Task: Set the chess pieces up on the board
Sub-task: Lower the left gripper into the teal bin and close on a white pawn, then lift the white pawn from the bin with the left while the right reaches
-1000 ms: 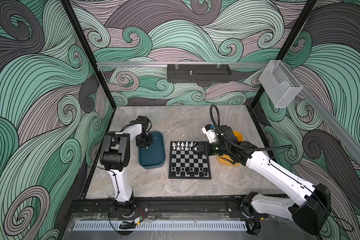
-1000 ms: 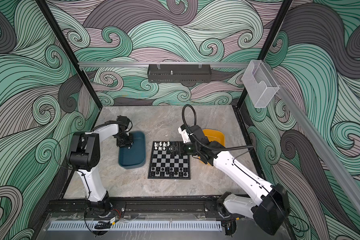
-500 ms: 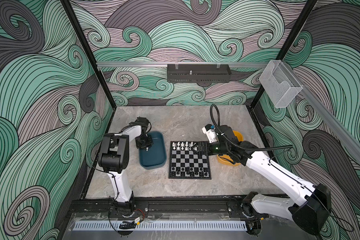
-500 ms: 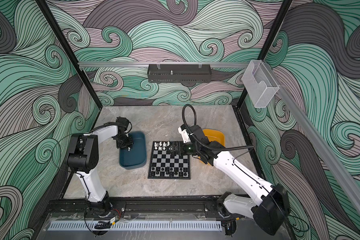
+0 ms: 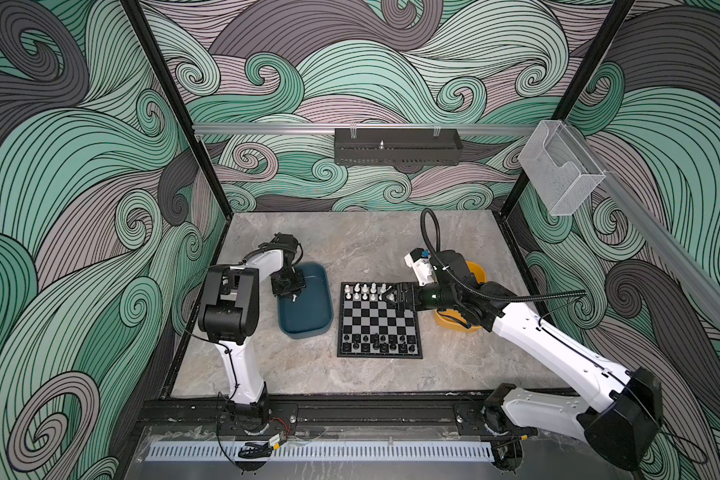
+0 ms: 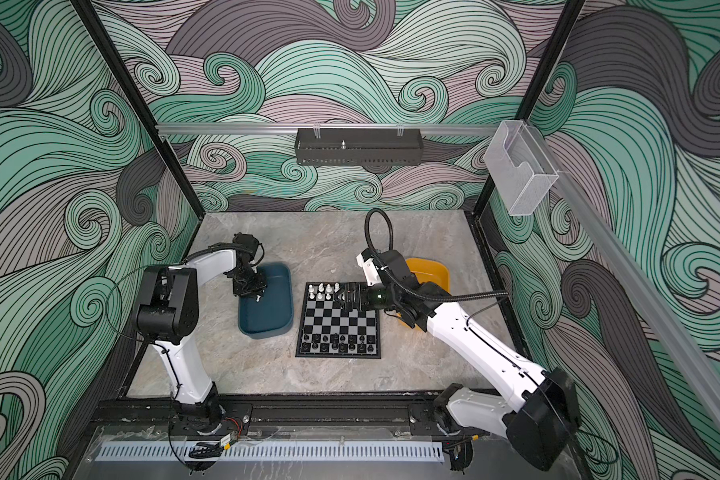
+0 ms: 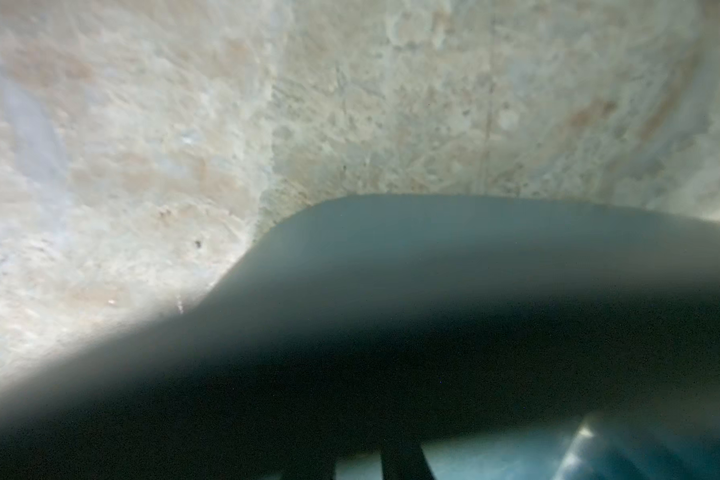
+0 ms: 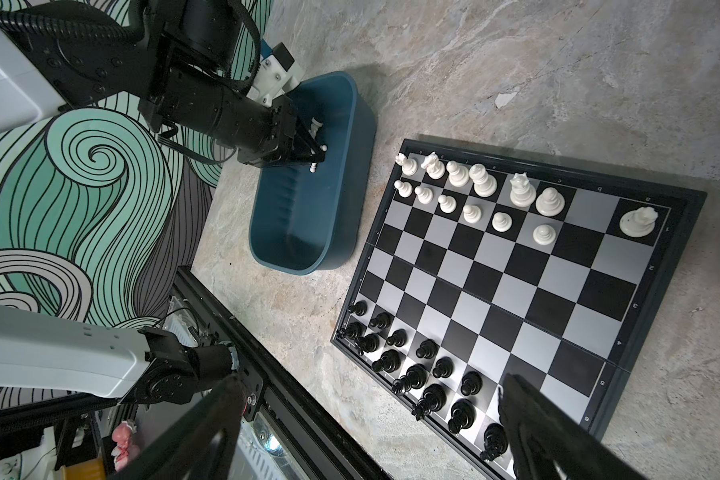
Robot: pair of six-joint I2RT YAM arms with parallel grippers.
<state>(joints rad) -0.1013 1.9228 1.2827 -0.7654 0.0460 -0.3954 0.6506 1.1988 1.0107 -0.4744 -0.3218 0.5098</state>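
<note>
The board (image 5: 375, 318) (image 8: 495, 291) lies mid-table. White chess pieces (image 5: 364, 289) (image 8: 481, 183) fill most of its two far rows, and black chess pieces (image 5: 377, 343) (image 8: 422, 376) stand on its two near rows. My left gripper (image 5: 293, 293) (image 8: 319, 157) reaches down into the teal tray (image 5: 308, 322), its fingers pinched on a small white piece (image 8: 313, 167). The left wrist view shows the blurred tray rim (image 7: 433, 257) and the table top. My right gripper (image 5: 389, 297) (image 8: 371, 380) hovers open over the board's far right part, holding nothing.
A yellow tray (image 5: 472, 272) sits right of the board, partly under my right arm. Another white piece (image 8: 315, 124) lies in the teal tray (image 8: 304, 232). Black frame rails (image 5: 350, 409) edge the table's front. Patterned walls enclose the other sides.
My left gripper has shifted slightly over the teal tray. The right arm has stayed still and open.
</note>
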